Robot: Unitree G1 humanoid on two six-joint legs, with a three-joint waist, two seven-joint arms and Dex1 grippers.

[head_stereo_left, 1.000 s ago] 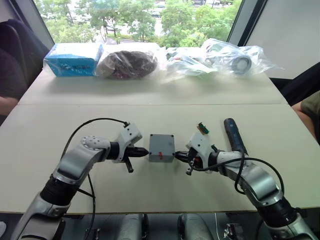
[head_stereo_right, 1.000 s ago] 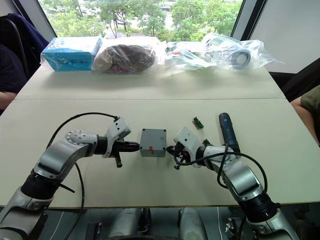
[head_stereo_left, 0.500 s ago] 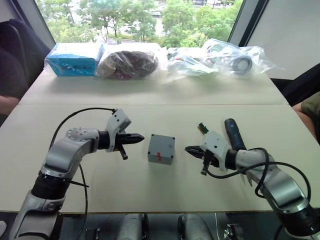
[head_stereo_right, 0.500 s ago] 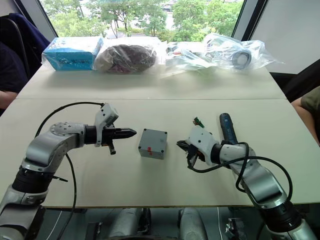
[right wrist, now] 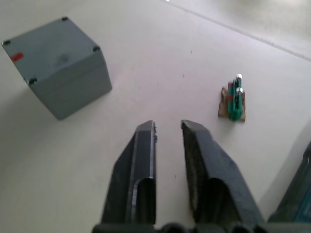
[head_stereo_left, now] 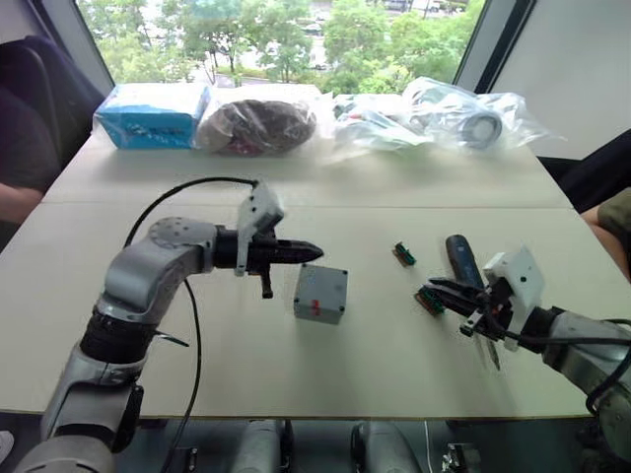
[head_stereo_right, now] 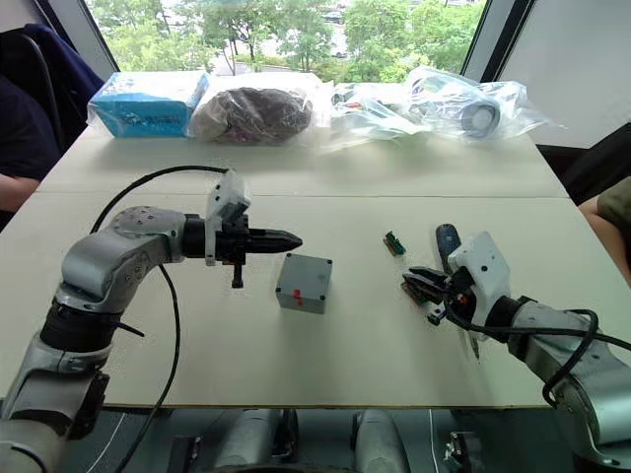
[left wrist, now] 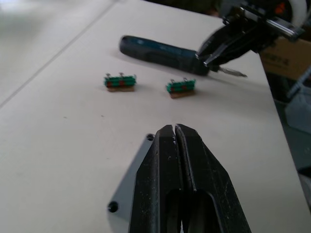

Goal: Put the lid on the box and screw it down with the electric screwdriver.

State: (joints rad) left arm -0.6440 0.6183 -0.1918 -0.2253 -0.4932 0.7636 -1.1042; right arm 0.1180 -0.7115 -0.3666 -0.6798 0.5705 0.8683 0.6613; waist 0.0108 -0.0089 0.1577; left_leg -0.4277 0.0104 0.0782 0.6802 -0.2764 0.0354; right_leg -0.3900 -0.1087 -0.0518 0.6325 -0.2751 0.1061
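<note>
From the head cameras, the box sits alone mid-table with the lid already seated flush on top, which reads as the placing step done and the fastening step waiting. The left gripper hangs just above and beside the box's far-left corner, fingers pressed together and empty, forearm reaching level across the table with the elbow bent outward; that looks like a pose for steadying or nudging the box rather than grasping. The right gripper lies low at the table's right, pointing inward, fingers slightly apart with nothing in them, right beside the electric screwdriver, which lies flat well apart from the box, so my read is the pickup comes next. Over to the left wrist camera: closed fingertips poised over a lid corner with its screw hole, and beyond them two green connector strips and the screwdriver lying on the table. Now the right wrist camera: the two fingers stand parted over bare tabletop, the lidded box off ahead with its red mark showing, one connector strip nearby.
</note>
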